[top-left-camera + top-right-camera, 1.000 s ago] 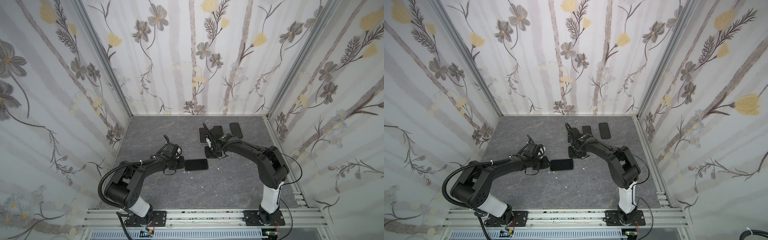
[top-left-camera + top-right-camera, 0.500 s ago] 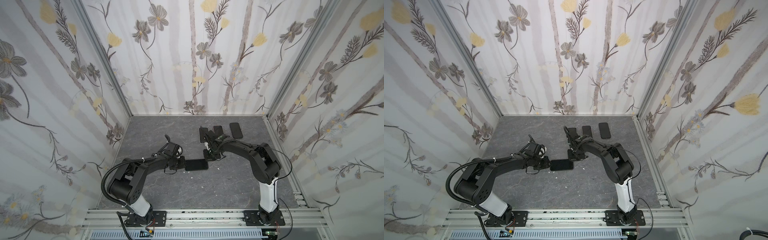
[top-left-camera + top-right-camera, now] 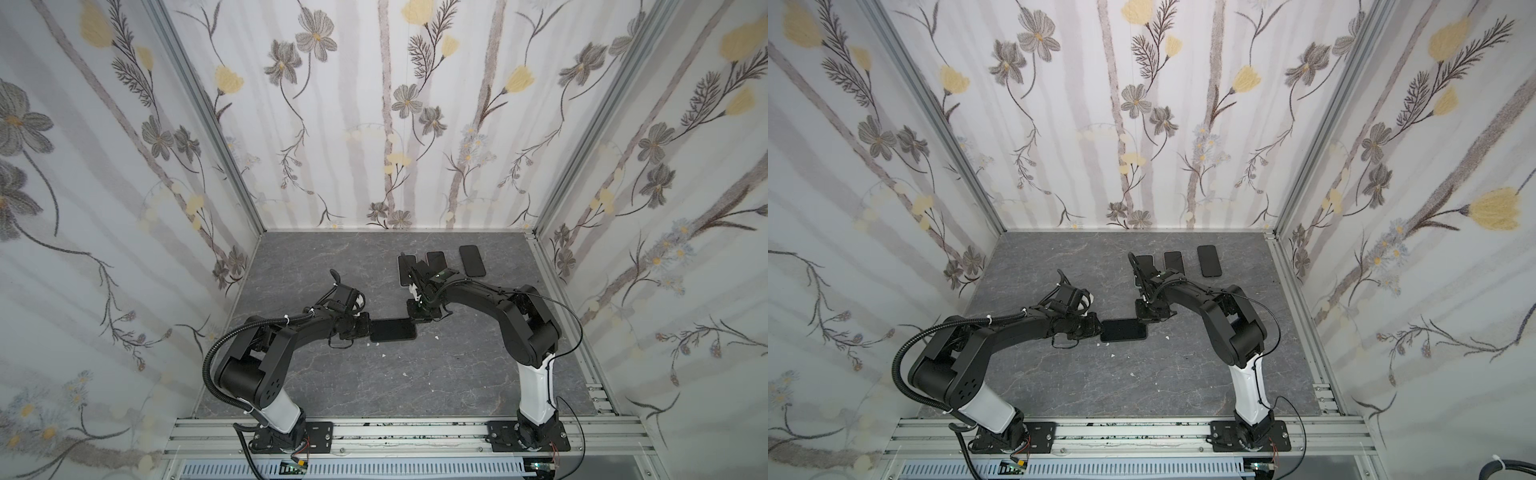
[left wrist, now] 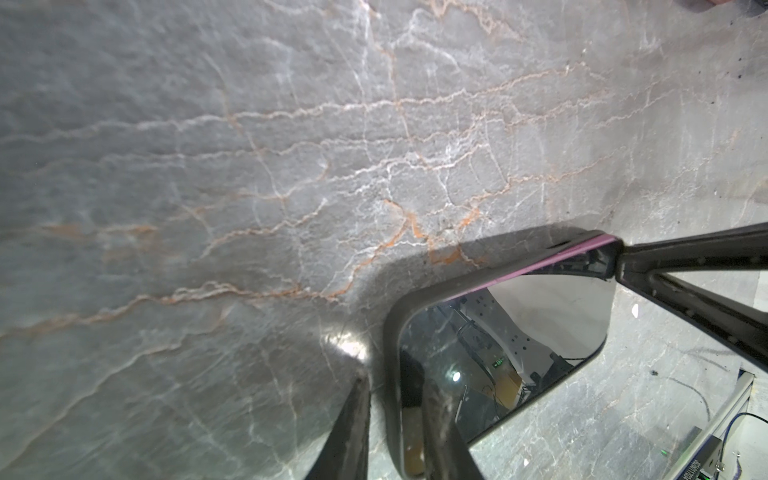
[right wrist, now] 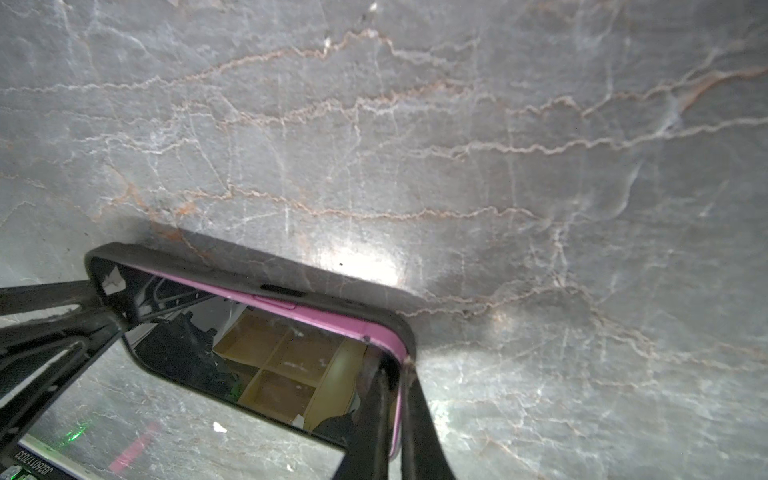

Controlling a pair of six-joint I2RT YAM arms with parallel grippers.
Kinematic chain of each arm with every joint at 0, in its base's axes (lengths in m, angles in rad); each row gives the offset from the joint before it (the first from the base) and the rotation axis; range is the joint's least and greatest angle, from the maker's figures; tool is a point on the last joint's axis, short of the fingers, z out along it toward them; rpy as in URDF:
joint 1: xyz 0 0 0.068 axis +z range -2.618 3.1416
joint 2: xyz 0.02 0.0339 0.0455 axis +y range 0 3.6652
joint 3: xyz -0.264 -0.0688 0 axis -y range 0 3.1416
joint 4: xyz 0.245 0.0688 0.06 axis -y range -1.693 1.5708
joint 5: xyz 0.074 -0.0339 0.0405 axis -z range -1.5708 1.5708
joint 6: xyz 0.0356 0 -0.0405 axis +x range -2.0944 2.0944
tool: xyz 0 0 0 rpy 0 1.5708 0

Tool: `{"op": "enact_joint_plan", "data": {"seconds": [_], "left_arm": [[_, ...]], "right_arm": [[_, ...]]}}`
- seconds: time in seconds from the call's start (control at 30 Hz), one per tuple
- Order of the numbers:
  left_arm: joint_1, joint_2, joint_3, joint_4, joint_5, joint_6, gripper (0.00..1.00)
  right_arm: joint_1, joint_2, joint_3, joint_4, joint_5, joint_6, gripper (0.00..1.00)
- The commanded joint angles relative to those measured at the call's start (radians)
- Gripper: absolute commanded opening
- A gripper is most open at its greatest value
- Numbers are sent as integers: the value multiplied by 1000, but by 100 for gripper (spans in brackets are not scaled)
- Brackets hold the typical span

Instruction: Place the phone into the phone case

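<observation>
While the left pincer (image 4: 388, 374) nips the phone case (image 4: 388, 324) rim on the worktop (image 3: 332, 395), the pink-edged phone (image 5: 274, 305) looks only partly seated, one corner pinched in the narrow right pincer (image 5: 394, 368); uneven pressing could pop that edge out or skid everything.

The phone (image 3: 393, 330) has a dark, glossy screen facing up and a pink frame. It sits inside the phone case (image 4: 388, 332), a dark matte shell with rounded corners whose rim wraps the phone's edges. Both wrist views show a pink strip of the phone's frame along one long side, just inside the case's rim. The pair lies level near the middle of the worktop (image 3: 415, 395), its long sides running left to right in both top views.
</observation>
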Motion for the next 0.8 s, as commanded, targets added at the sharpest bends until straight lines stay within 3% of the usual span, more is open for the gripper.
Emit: {"op": "enact_joint_plan", "data": {"seconds": [0.0,0.57,0.77], "left_arm": [[0,7,-5,-23,-18,9,24],[1,7,-5,-28,-34,14,23],[2,-10,-3,-30,-29,11,23]], "right_arm": [[6,57,-27,-32,104,-11,8],[25,54,-2,-51,168,-11,12],[27,-24,91,-90,160,-27,24]]}}
